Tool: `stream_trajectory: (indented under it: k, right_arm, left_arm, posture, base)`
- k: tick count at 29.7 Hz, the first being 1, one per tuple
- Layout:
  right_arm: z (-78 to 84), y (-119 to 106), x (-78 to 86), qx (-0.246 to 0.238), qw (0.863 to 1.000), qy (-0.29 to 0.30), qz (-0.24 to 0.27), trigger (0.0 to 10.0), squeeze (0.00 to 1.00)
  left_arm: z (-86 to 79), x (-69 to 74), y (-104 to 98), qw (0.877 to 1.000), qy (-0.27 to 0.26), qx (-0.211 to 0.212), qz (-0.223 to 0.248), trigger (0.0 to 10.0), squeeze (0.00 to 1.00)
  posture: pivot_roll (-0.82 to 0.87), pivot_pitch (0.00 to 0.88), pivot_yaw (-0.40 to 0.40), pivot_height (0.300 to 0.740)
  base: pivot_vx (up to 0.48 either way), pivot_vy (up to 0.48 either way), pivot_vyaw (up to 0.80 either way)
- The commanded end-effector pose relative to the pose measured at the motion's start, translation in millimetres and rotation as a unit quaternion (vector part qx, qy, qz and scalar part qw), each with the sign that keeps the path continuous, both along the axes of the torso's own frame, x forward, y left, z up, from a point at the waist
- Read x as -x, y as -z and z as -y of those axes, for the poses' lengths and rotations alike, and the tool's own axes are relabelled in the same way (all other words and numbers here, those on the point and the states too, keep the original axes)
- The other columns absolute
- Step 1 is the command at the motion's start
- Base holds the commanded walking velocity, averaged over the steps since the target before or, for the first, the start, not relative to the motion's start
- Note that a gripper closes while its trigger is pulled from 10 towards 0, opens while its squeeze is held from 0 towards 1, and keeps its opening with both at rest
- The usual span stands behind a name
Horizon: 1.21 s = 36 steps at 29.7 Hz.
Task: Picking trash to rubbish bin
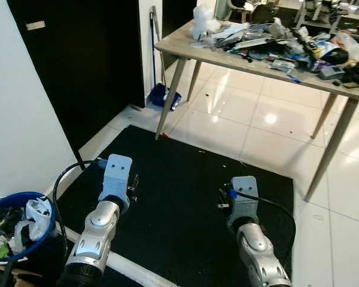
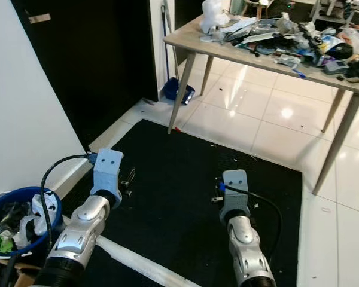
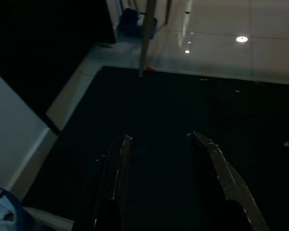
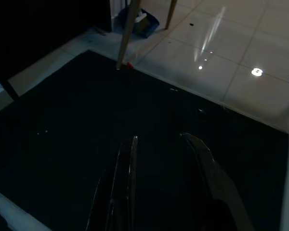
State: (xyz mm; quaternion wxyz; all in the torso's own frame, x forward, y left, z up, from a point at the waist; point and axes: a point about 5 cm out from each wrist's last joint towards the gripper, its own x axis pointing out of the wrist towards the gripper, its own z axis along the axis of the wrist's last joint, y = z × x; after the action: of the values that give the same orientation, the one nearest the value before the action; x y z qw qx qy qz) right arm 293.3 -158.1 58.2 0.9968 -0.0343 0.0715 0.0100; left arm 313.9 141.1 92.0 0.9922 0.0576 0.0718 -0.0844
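A blue rubbish bin [image 1: 19, 196] holding crumpled plastic and wrappers stands at my lower left, against the white wall. A pile of trash [image 1: 275, 39] covers the wooden table [image 1: 179, 43] at the far right. Both arms reach forward low over a black mat [image 1: 185, 179]. In the left wrist view my left gripper [image 3: 159, 137] is open, with only mat between its fingers. My right gripper [image 4: 159, 137] is open too and holds nothing. A tiny red scrap [image 4: 129, 65] lies by the foot of the table's leg.
A blue dustpan-like object [image 1: 166, 95] and a broom handle [image 1: 154, 42] lean by the dark doorway [image 1: 78, 60]. The table's slanted legs [image 1: 170, 95] stand at the mat's far edge. Glossy white tiles [image 1: 257, 113] stretch beyond the mat.
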Motion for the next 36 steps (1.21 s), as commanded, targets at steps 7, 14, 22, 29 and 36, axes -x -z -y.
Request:
stream_trajectory:
  k: [7,14,22,29,36]
  right_arm:
    - [2.7,3.0,2.1,0.002,1.000,0.003,-0.005,10.0,0.00]
    - [6.2,1.9,1.9,-0.011,1.000,0.020,-0.002,10.0,0.00]
    - [6.8,1.8,2.7,-0.008,1.000,0.019,0.000,10.0,0.00]
    - [6.3,2.1,2.7,-0.008,1.000,0.020,-0.001,10.0,0.00]
    - [5.6,2.1,2.7,-0.005,1.000,0.017,-0.002,10.0,0.00]
  left_arm:
    - [0.8,2.2,3.0,1.000,0.002,0.004,-0.004,10.0,0.00]
    - [1.2,1.5,2.2,1.000,0.003,-0.002,0.000,10.0,0.00]
    - [1.3,1.0,1.7,1.000,0.002,-0.005,0.003,10.0,0.00]
    - [1.8,1.0,2.7,1.000,0.003,-0.013,0.001,10.0,0.00]
    - [1.0,0.2,2.0,1.000,-0.001,-0.010,0.002,10.0,0.00]
  posture:
    - [-0.03,0.073,0.024,0.740]
    - [-0.03,0.073,0.025,0.740]
    - [-0.03,0.080,0.026,0.740]
    - [-0.03,0.083,0.026,0.740]
    - [-0.03,0.092,0.025,0.740]
  base:
    - [0.337,0.000,0.00]
    - [0.342,0.000,-0.41]
    - [0.343,0.000,-0.80]
    - [0.318,0.000,-0.80]
    - [0.392,0.000,-0.46]
